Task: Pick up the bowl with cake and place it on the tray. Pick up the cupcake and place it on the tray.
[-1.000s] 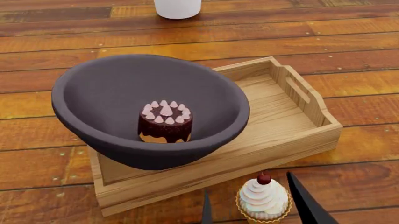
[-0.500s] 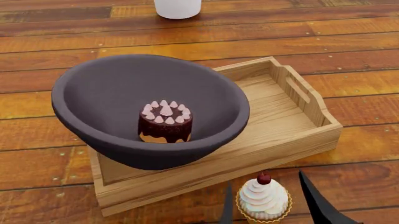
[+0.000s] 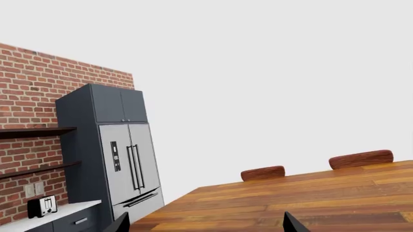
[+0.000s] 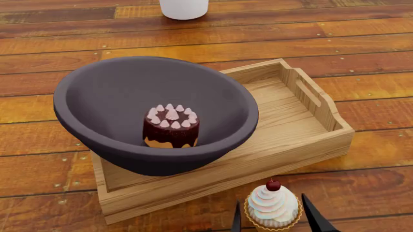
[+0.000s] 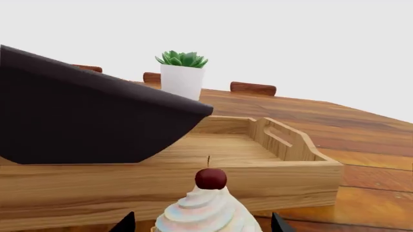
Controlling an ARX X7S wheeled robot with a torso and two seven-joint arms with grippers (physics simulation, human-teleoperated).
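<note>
Cupcake (image 4: pixel 273 209) sits on the tabletop (image 4: pixel 361 29) just near of the tray (image 4: pixel 303 140), at its right-hand near corner. Right pincer (image 4: pixel 275 221) straddles it, one finger each side, a small gap showing on both sides, so open and gripping nothing yet. Bowl (image 4: pixel 154 113) with cake (image 4: pixel 170 126) is already in the tray, filling its left part and overhanging the rim; free floor only on the right. Risks: squeezing high crushes the frosting; a low carry clips the near tray wall; drifting left bumps the bowl. Left pincer (image 3: pixel 205 223) is elsewhere, open, empty.
</note>
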